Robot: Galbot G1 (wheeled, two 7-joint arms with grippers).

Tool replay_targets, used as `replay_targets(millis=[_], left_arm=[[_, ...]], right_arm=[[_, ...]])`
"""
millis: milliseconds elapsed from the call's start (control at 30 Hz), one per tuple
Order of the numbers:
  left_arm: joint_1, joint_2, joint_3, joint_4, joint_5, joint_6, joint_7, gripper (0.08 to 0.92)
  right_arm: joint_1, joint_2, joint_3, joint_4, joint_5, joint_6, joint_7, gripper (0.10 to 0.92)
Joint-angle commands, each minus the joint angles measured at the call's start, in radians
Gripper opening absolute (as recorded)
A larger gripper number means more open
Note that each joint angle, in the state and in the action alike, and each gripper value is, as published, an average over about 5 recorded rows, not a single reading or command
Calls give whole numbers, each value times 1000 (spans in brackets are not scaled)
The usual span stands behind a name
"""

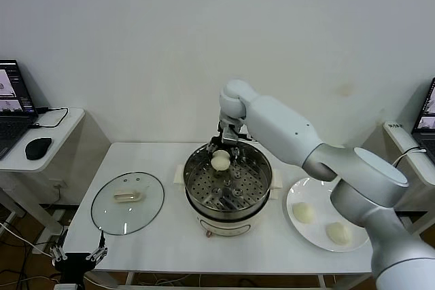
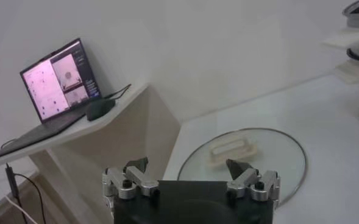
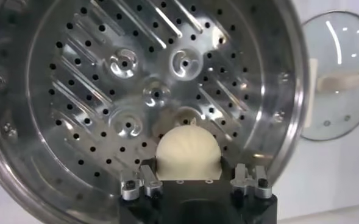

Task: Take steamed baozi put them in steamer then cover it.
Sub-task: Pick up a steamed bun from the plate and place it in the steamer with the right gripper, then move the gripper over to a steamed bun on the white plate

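My right gripper is shut on one steamed baozi, a smooth cream-white bun. It holds the bun inside the far half of the steamer, over the perforated tray. Two more baozi lie on the white plate to the steamer's right. The cover, a clear glass lid with a cream handle, lies flat on the table left of the steamer. My left gripper hangs open and empty by the table's front left corner.
A side desk at the left carries a laptop and a black mouse. Another laptop stands at the far right. The white wall runs close behind the table.
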Motion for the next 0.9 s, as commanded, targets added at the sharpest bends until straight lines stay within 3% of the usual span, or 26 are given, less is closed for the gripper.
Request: replay_targets(millis=[33,167,367,500,667,900], left_arm=[[-6,3,2,15,-3,1,0,823],[-9,7,2,23,-4,1,1,823],[-7,4,1,13,-3,2,4,823],[-1,1,2,-1,-3,3,6,823],[2,-5,6,-20,0,9,13,823],[14,-14,14,-69,1,21,30,823]], right_arm=[[-34,10,7,-19,-60,1,16,646],[-39,9,8,-14,-66,-36,24,678],[-14,-17,25,16,-42,-95,20,808],[17,-54,66,65,9,-136,-9,821],[97,-161,54,192,218,-270,-41,823],[216,-420,1,376,523,-624,-23,822]])
